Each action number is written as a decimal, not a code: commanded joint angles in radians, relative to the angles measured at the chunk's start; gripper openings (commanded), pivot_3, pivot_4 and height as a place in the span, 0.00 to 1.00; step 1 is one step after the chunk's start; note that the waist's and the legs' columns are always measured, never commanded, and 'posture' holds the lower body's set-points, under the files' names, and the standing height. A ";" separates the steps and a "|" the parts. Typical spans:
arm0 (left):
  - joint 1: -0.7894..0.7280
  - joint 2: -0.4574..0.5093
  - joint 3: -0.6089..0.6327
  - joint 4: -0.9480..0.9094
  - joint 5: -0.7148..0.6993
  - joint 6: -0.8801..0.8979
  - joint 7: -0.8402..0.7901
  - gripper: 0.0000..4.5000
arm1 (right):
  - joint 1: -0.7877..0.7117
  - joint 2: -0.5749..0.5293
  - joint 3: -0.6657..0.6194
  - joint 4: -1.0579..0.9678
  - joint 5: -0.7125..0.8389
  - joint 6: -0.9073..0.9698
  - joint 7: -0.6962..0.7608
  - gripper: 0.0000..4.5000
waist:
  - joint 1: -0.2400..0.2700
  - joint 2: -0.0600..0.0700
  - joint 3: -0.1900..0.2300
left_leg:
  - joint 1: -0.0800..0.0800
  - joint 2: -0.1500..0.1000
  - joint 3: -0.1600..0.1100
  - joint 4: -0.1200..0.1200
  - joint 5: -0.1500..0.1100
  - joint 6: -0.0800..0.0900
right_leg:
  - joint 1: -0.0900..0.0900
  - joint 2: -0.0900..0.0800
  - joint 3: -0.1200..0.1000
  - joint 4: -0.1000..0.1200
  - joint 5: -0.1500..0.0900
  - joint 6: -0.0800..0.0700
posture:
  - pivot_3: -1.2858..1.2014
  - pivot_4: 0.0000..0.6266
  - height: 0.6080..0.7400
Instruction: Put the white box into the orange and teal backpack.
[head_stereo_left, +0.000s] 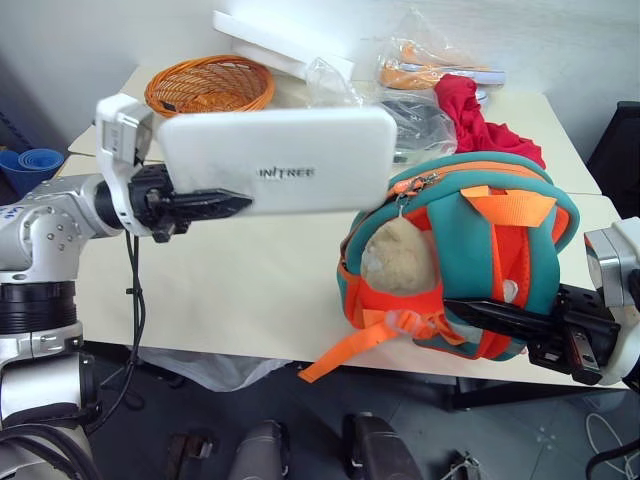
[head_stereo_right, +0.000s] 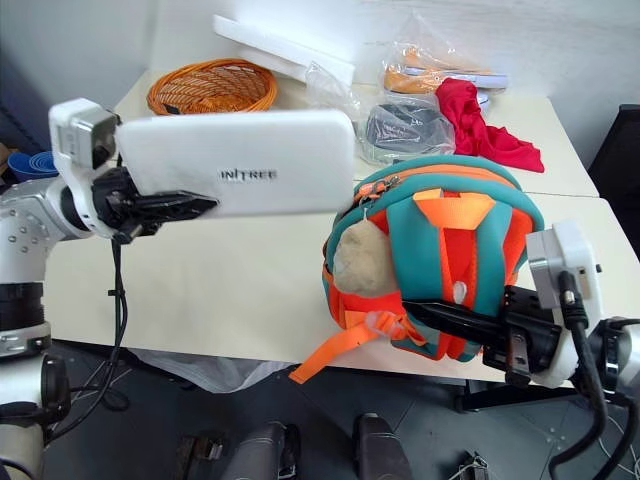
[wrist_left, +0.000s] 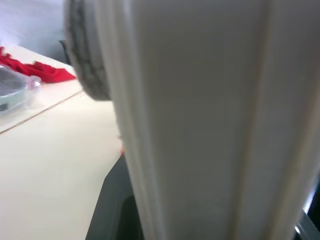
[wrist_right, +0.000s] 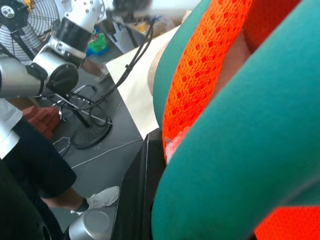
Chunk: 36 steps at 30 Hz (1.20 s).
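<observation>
Above the tabletop (head_stereo_left: 250, 280), our left hand (head_stereo_left: 215, 205) pinches the white box (head_stereo_left: 280, 160) by its left end, holding it level and broadside in the air, its right end just beside the top of the orange and teal backpack (head_stereo_left: 480, 250). Our right hand (head_stereo_left: 490, 315) is pressed together on the backpack's lower front, by the orange mesh and teal padding that the right wrist view shows against its finger. The backpack stands at the near right edge of the tabletop, its beige plush ball (head_stereo_left: 398, 258) facing left.

We judge the step in hand to be lining the box up with the backpack's mouth. The zipper (head_stereo_left: 425, 180) runs along the top, and we cannot tell how far it gapes. To do this well, we should steady the backpack with our right hand so the top faces the box, then turn the box so a short end leads, and slide it in along the zipper line rather than pushing it broadside. The box is long, so an off-centre pinch may let it sag or twist; we should move slowly.
</observation>
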<state>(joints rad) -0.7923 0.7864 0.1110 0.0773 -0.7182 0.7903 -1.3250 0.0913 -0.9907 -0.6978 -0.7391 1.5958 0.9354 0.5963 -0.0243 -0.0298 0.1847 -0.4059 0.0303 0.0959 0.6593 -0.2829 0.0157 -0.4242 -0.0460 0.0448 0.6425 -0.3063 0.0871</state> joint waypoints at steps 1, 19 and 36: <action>0.017 -0.030 -0.128 -0.077 0.121 -0.154 -0.025 0.31 | -0.028 -0.027 0.018 0.013 0.004 -0.038 0.000 0.01 | 0.000 0.000 0.000 | 0.000 0.000 0.000 0.000 0.000 0.000 | 0.000 0.000 0.000 0.000 0.000 0.000 | 0.52 0.24 1.00; -0.213 -0.581 -0.421 0.208 0.511 -0.446 0.281 0.31 | -0.056 -0.003 0.149 0.020 -0.083 -0.083 -0.029 0.01 | 0.024 0.000 0.000 | -0.002 -0.001 0.000 0.006 -0.002 0.004 | 0.001 0.002 0.001 -0.001 0.001 0.002 | 0.52 0.24 1.00; -0.167 -0.169 -0.122 -0.184 0.065 -0.027 0.018 0.84 | -0.029 0.019 0.177 0.006 -0.070 -0.116 -0.113 0.00 | 0.017 0.000 0.000 | 0.000 0.000 -0.004 0.006 0.000 0.000 | 0.001 0.001 0.000 0.004 -0.001 0.000 | 0.52 0.24 1.00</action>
<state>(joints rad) -0.9286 0.6381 -0.0090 -0.0467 -0.6030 0.7302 -1.3297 0.0704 -0.9773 -0.5092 -0.7084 1.5006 0.8433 0.4908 -0.0076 -0.0296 0.1848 -0.4057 0.0300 0.0921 0.6660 -0.2841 0.0173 -0.4216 -0.0449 0.0446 0.6449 -0.3068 0.0876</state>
